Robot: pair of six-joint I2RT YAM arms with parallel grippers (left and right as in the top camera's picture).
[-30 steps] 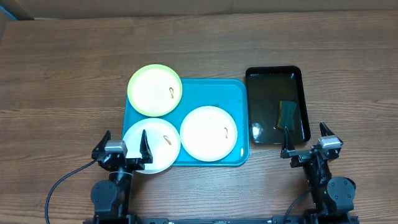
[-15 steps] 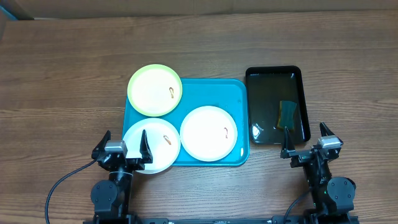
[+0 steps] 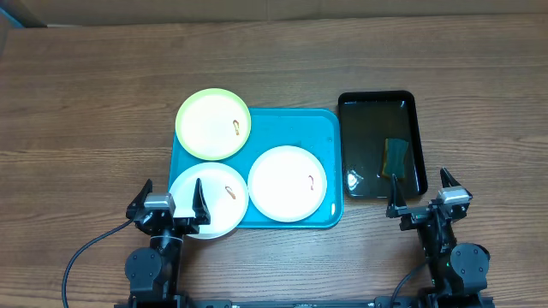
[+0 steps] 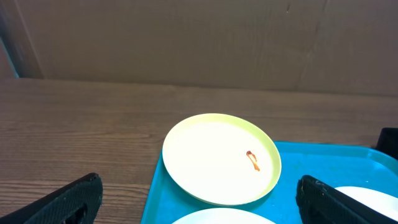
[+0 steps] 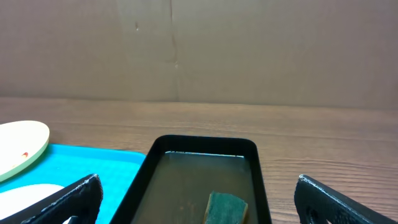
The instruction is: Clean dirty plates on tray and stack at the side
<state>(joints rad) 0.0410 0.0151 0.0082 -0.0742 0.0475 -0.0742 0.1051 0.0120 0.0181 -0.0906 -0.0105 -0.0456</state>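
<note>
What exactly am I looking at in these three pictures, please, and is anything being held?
Two robot arms sit at a wooden table. One picture looks down from above; the other two come from wrist cameras, so the dark shapes in their lower corners are that arm's own fingers. The left gripper and right gripper are open and hold nothing. A turquoise tray carries a yellow-green plate and two white plates, each with a small orange-brown smear. Beside it a black tray holds a sponge.
</note>
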